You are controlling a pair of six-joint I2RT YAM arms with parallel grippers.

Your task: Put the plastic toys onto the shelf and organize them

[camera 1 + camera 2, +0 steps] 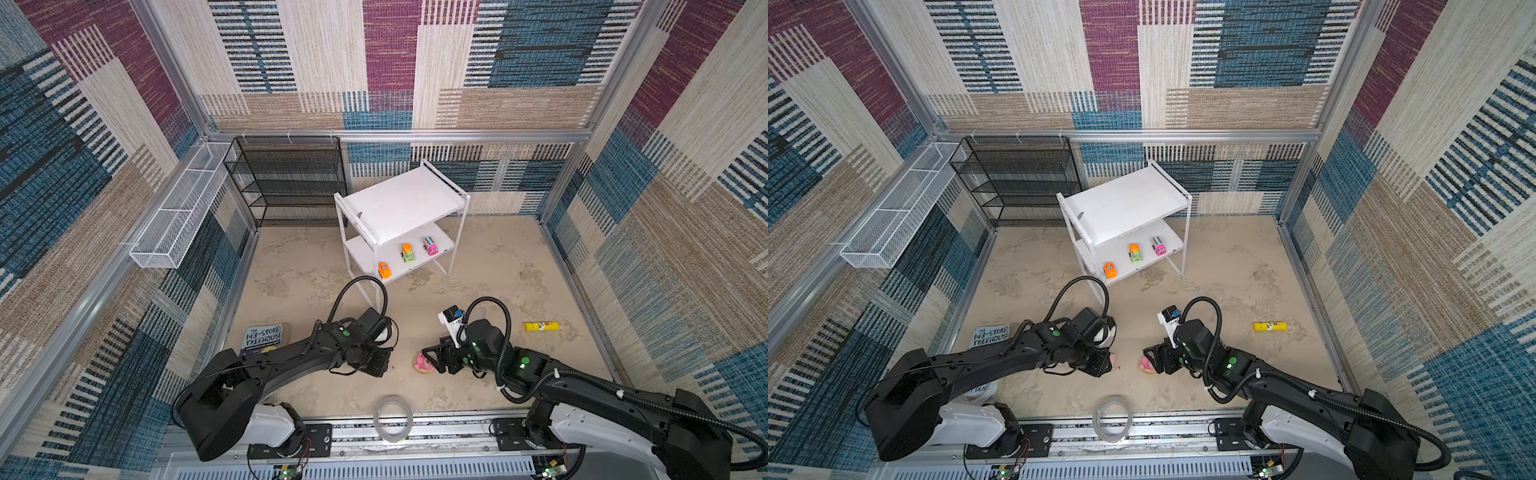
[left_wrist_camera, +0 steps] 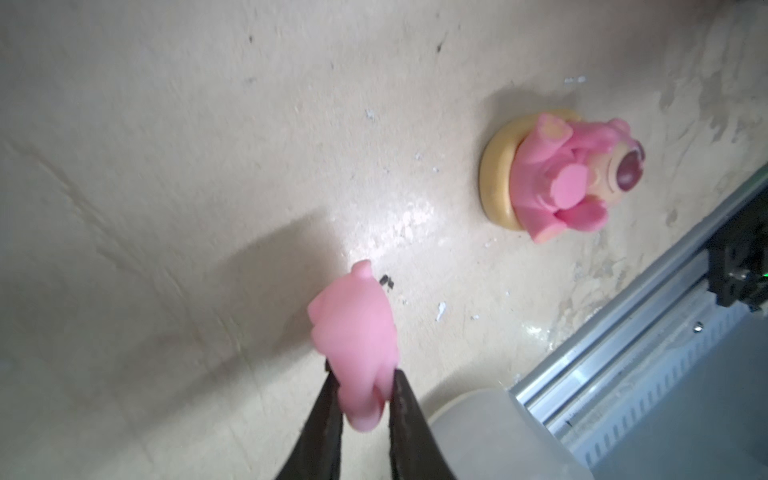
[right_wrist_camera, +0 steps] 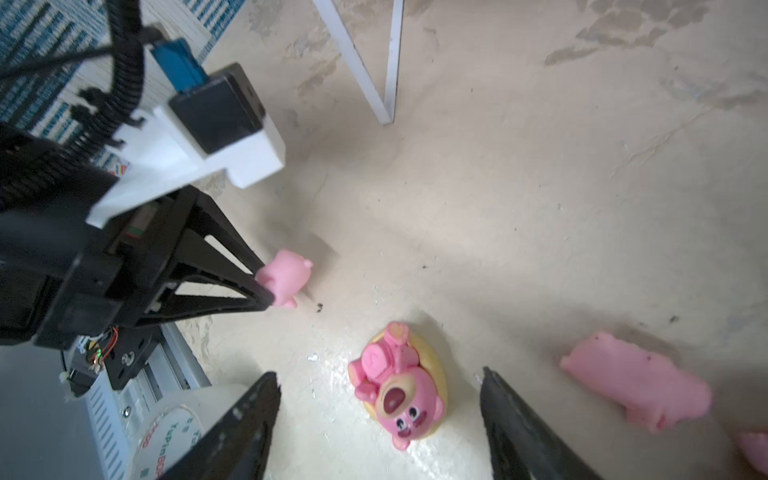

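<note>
Left gripper (image 2: pixel 361 395) pinches a pig (image 2: pixel 353 328) before the shelf (image 1: pixel 399 203); next, it should be lifted aboard. Right gripper (image 3: pixel 379 375) gapes wide over the bear (image 3: pixel 399 395).

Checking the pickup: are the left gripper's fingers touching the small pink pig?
Touching. In the left wrist view the left gripper pinches the small pink pig, both fingers pressed against its sides.

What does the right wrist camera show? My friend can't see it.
The open right gripper points at a pink bear figure lying on the floor. The left gripper pinches a small pink pig, and another pink pig lies nearby.
</note>
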